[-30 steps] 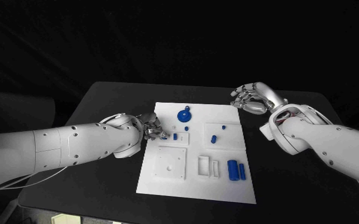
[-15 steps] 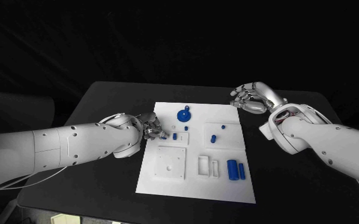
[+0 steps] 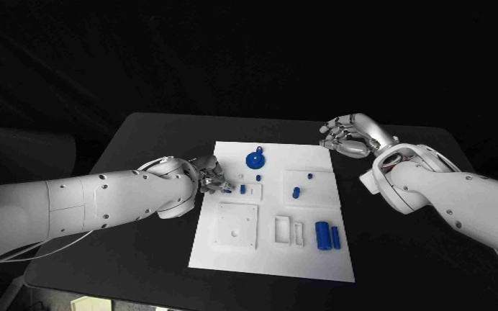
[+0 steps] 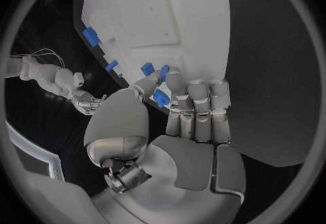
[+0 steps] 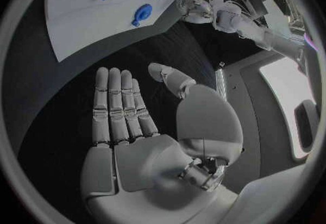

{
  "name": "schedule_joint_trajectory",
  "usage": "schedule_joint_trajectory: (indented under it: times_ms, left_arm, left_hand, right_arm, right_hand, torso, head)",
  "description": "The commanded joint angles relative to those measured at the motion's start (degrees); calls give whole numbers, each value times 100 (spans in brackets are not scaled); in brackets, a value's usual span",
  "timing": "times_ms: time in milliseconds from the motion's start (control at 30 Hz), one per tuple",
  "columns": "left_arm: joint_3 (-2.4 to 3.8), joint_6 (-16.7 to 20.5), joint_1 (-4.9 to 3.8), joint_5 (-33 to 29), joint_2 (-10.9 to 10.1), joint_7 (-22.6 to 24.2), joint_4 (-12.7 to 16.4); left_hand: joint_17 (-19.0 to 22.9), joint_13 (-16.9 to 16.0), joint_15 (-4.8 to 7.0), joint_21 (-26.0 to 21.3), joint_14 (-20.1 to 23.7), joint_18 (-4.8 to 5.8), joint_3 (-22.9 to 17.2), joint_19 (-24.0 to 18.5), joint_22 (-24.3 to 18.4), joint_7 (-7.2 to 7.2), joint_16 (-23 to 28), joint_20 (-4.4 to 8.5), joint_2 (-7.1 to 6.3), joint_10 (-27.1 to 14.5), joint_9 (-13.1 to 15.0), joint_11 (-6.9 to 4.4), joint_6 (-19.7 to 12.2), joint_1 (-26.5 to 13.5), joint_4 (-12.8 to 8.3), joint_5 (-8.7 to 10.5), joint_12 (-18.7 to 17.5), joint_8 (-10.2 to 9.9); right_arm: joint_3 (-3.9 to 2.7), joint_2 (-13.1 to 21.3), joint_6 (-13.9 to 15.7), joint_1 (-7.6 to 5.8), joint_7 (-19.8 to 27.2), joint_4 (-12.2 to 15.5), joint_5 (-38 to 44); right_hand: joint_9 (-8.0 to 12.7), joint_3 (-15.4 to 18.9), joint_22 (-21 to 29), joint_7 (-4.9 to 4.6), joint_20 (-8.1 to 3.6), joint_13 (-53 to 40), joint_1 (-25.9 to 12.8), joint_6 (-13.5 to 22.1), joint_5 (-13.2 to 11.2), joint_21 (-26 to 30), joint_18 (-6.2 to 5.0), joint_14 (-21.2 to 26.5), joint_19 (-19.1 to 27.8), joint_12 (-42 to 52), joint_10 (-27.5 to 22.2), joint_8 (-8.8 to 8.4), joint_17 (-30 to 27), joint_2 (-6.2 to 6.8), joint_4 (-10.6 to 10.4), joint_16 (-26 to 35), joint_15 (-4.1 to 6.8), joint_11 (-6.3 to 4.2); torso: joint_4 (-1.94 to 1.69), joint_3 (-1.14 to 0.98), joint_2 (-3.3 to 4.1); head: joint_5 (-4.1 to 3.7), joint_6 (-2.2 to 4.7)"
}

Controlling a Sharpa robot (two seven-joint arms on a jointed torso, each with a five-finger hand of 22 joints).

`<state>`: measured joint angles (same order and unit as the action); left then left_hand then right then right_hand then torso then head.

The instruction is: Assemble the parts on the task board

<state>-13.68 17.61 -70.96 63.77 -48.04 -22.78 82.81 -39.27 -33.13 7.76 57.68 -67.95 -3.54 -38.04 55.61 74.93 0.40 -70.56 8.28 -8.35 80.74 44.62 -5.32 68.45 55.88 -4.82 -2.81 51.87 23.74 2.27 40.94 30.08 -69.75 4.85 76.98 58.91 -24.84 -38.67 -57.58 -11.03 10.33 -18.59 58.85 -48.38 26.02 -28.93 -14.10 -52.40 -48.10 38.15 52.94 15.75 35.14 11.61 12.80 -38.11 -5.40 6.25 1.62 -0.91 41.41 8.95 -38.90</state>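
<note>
The task board [image 3: 272,217] is lying mid-desk with most blue parts [image 3: 326,236] seemingly unassembled, while my left hand [image 3: 211,178] is pinching one small blue part [image 4: 160,98] at its edge and my right hand [image 3: 347,137] is hovering open-fingered, empty.

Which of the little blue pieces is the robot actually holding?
The small blue piece at the board's left edge, pinched in the left hand. All the other blue pieces lie free on the white board; the right hand holds nothing.

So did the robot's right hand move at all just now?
No. The right hand sits in the same spot off the task board's far right corner, empty and open.
</note>
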Motion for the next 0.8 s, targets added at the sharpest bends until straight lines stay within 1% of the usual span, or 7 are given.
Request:
schedule_joint_trajectory:
  times_ms: [33, 200, 367, 500, 700, 800]
  left_arm:
    - [-6, -176, 8, 136, 3, -38, -37]
    - [-6, -217, 8, 145, 4, -49, -77]
    - [-6, -245, 8, 172, 7, -51, -74]
    - [-5, -275, 8, 198, 11, -46, -68]
    - [-5, -309, 8, 195, 22, -34, -49]
    - [-5, -298, 8, 191, 25, -22, -44]
  left_hand:
    - [-4, -7, 20, 20, 1, -69, -25, 22, 37, -17, -21, 484, 95, 0, 15, -27, -30, 171, -23, -6, 6, 18]
    - [-4, -7, 18, 20, 2, -68, -28, 21, 37, -16, -21, 483, 88, -1, 16, -26, -31, 182, -20, -6, 4, 18]
    - [-5, -8, 16, 19, 3, -67, -33, 21, 37, -17, -21, 482, 81, 0, 19, -26, -31, 201, -18, -6, 4, 19]
    - [-5, -8, 13, 19, 3, -66, -37, 19, 38, -16, -22, 481, 70, 1, 21, -25, -31, 219, -18, -6, 3, 20]
    - [-5, -8, 11, 19, 4, -65, -37, 19, 39, -16, -22, 480, 64, 1, 22, -25, -31, 227, -17, -6, 3, 20]
    - [-6, -10, 7, 18, 4, -61, -29, 19, 39, -14, -22, 476, 56, 3, 24, -21, -31, 219, 5, -6, 3, 21]
  right_arm:
    - [-1, -2, -54, 0, 53, 6, 48]
    - [-1, 0, -52, 0, 54, 6, 48]
    - [-1, 2, -51, 0, 55, 9, 48]
    - [-1, 0, -51, 0, 57, 7, 48]
    - [-1, 1, -52, 0, 57, 8, 48]
    - [-1, 1, -52, 0, 57, 8, 48]
  right_hand:
    - [9, 15, -7, -11, -2, 7, -27, -12, 30, 21, -90, 33, 48, 26, -56, 22, -7, -27, -16, -27, 4, -3]
    - [10, 15, -8, -11, -2, 9, -27, -12, 31, 22, -90, 34, 48, 27, -56, 23, -9, -27, -16, -29, 4, -3]
    - [11, 15, -8, -11, -2, 11, -27, -12, 32, 23, -90, 34, 48, 29, -57, 24, -10, -27, -15, -30, 4, -3]
    - [13, 16, -9, -11, -2, 13, -27, -12, 33, 23, -90, 34, 48, 31, -57, 25, -12, -27, -15, -31, 4, -3]
    - [14, 17, -10, -11, -2, 16, -28, -13, 34, 23, -90, 34, 47, 32, -57, 26, -13, -28, -16, -32, 4, -3]
    - [15, 17, -10, -11, -2, 17, -29, -12, 34, 24, -90, 35, 47, 33, -58, 26, -14, -28, -17, -33, 4, -3]
  torso:
    - [2, -3, 3]
    - [1, -7, -1]
    - [-2, -6, 0]
    - [2, -2, 0]
    - [3, -6, -2]
    - [2, -4, -1]
  head:
    - [-2, -4]
    - [-7, -9]
    - [-7, -20]
    - [-8, -5]
    - [-9, -12]
    - [-10, -11]
